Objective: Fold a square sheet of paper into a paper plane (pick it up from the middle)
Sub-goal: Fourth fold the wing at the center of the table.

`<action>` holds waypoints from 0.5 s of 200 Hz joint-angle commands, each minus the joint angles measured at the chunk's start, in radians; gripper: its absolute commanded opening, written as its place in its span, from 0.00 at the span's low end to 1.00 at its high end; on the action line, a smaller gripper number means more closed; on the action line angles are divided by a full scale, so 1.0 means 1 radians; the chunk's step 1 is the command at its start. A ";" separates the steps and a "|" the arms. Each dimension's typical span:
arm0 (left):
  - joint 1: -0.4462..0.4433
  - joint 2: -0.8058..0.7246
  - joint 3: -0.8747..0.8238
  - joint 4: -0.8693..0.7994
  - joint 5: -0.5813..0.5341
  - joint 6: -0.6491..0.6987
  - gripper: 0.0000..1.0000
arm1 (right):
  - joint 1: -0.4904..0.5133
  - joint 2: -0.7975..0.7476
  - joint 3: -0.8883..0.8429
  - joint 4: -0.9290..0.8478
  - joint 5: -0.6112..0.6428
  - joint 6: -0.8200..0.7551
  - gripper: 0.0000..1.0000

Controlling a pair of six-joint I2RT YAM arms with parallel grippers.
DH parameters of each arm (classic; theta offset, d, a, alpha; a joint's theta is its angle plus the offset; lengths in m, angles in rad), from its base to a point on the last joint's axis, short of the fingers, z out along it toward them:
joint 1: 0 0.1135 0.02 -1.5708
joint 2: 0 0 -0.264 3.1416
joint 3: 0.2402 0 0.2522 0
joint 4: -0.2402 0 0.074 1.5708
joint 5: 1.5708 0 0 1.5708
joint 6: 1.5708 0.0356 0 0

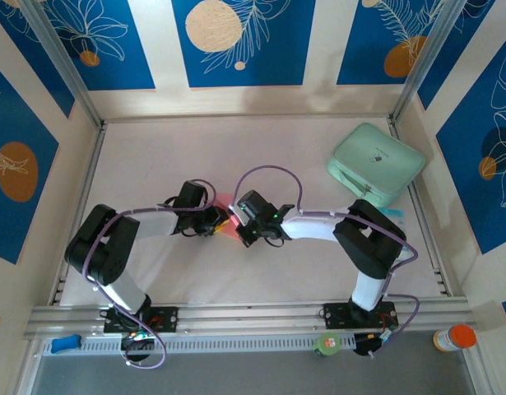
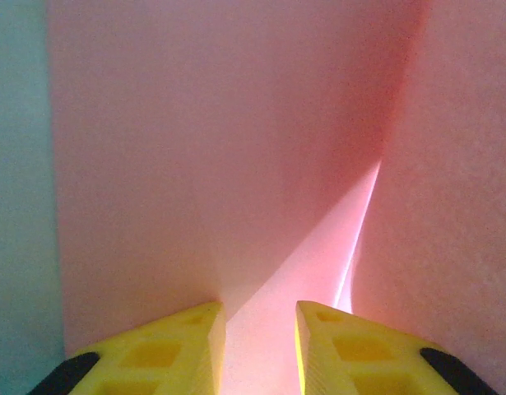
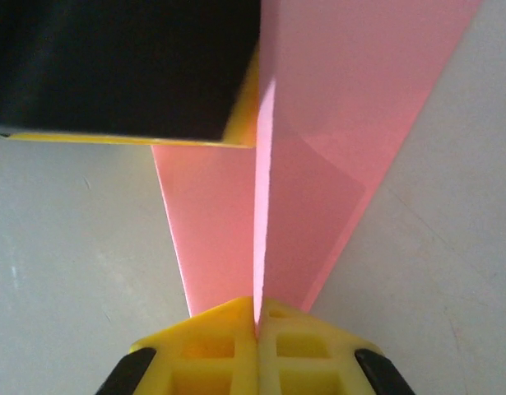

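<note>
Currently the right end effector (image 3: 257, 313) pinches the square sheet of paper (image 3: 335, 107) at the middle of the tabletop (image 1: 261, 148), while the left end effector (image 2: 259, 329) stands slightly spread around it; if they pull apart, the thin sheet may tear or slip

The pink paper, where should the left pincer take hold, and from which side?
Probably the upright fold of the pink paper, pinched across its thin edge from the left, facing the right pincer shut on it. The left pincer, fingers open, sits right at it.
</note>
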 commanded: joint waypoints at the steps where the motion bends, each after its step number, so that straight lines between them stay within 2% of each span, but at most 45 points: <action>1: -0.007 -0.042 0.014 -0.098 -0.039 0.045 0.29 | -0.013 0.018 0.031 -0.026 -0.078 0.020 0.05; 56: -0.001 -0.077 0.036 -0.187 -0.094 0.101 0.28 | -0.020 0.048 0.051 -0.052 -0.108 0.021 0.05; 100: 0.000 -0.056 0.036 -0.185 -0.096 0.108 0.26 | -0.025 0.064 0.066 -0.067 -0.139 0.016 0.05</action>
